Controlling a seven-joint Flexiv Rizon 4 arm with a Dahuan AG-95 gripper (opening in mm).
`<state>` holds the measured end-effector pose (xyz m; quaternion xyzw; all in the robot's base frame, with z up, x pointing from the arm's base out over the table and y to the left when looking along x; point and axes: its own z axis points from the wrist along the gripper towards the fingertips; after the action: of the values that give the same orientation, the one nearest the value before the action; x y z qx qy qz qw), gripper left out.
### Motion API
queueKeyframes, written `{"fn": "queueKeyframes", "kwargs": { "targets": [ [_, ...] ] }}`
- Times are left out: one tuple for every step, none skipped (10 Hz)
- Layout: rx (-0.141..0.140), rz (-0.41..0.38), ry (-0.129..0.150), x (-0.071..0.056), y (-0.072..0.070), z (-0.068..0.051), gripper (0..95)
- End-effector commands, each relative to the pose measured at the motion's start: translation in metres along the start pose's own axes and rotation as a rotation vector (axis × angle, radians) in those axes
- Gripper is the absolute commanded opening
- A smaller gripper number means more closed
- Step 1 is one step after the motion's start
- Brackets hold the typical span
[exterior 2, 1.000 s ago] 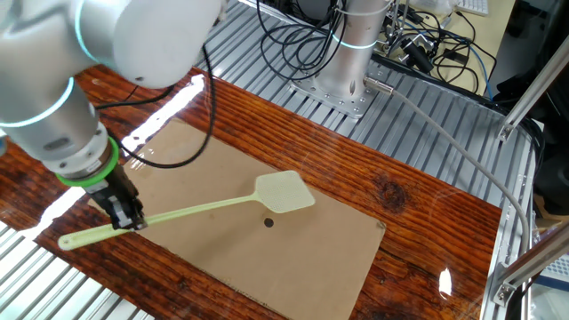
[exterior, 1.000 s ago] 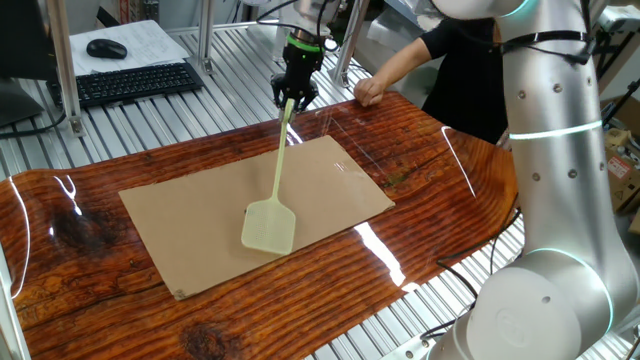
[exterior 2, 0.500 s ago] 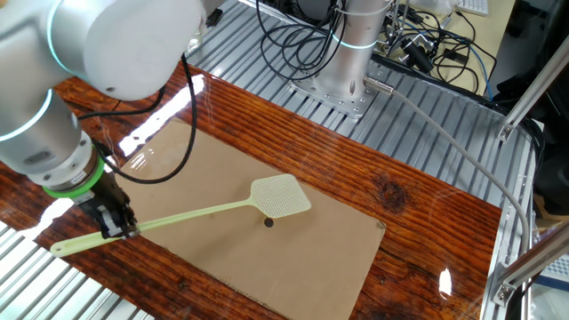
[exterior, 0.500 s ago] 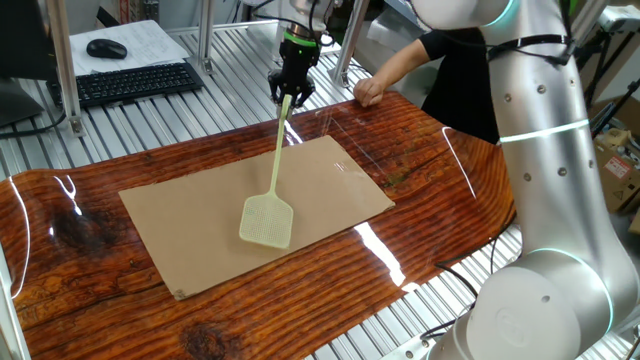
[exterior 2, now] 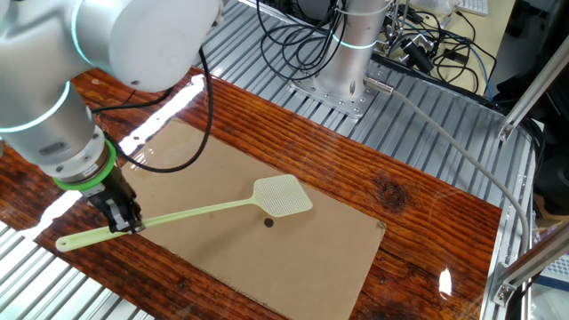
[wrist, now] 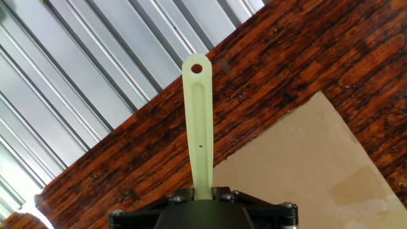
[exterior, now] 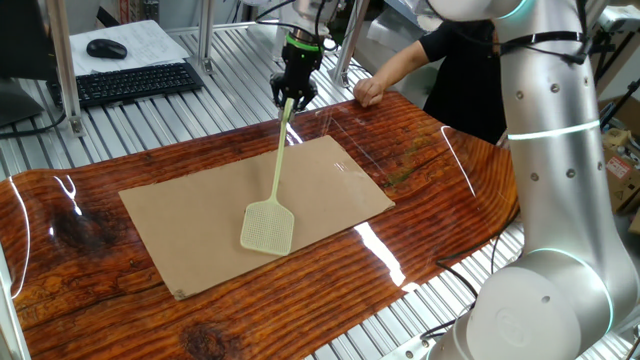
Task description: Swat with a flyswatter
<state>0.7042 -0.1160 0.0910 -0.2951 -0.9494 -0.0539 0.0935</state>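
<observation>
The pale yellow-green flyswatter (exterior: pixel 274 176) slants over the cardboard sheet (exterior: pixel 200 215). Its mesh head (exterior: pixel 267 227) hangs just above the sheet; in the other fixed view the head (exterior 2: pixel 283 196) is next to a small dark spot (exterior 2: pixel 268 222) on the cardboard. My gripper (exterior: pixel 293 97) is shut on the handle near its upper end, at the table's far edge. In the other fixed view the gripper (exterior 2: pixel 127 223) holds the handle with its tail end sticking out past it. The hand view shows the handle end (wrist: pixel 197 121) with its hanging hole rising from between my shut jaws.
A person's hand (exterior: pixel 367 92) rests on the wooden table (exterior: pixel 440 170) close to my gripper. A keyboard (exterior: pixel 130 82) and mouse (exterior: pixel 106 48) lie beyond the table. Cables (exterior 2: pixel 311 44) and a second arm base (exterior 2: pixel 342 80) stand on the slatted metal surround.
The swatter head lifted slightly off the cardboard half a second ago and has come back down close to it. My gripper shifted a little, then returned, still shut on the handle.
</observation>
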Motion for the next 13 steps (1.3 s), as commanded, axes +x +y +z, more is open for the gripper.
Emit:
{"fn": "queueKeyframes", "kwargs": {
  "targets": [
    [0.001,0.0,0.001,-0.001,0.0002,-0.0003,0.0],
    [0.001,0.0,0.0,-0.001,0.0002,-0.0003,0.0],
    [0.001,0.0,0.0,-0.001,0.0002,-0.0003,0.0],
    [0.002,0.0,0.002,-0.001,0.0002,-0.0003,0.0],
    [0.004,0.0,0.008,-0.001,0.0002,-0.0003,0.0],
    [0.006,-0.001,0.012,-0.0009,0.0002,-0.0002,0.0],
    [0.006,0.0,0.013,-0.0008,0.0002,-0.0001,0.0],
    [0.007,0.002,0.015,-0.0008,0.0002,-0.0001,0.0],
    [0.007,0.005,0.015,-0.0008,0.0002,0.0,0.0],
    [0.009,0.005,0.013,-0.0008,0.0001,0.0,0.0],
    [0.007,0.015,0.014,-0.0008,0.0001,0.0,0.0],
    [0.006,0.023,0.015,-0.0009,-0.0002,0.0001,0.0],
    [0.007,0.032,0.015,-0.001,-0.0006,0.0003,0.0]
  ]
}}
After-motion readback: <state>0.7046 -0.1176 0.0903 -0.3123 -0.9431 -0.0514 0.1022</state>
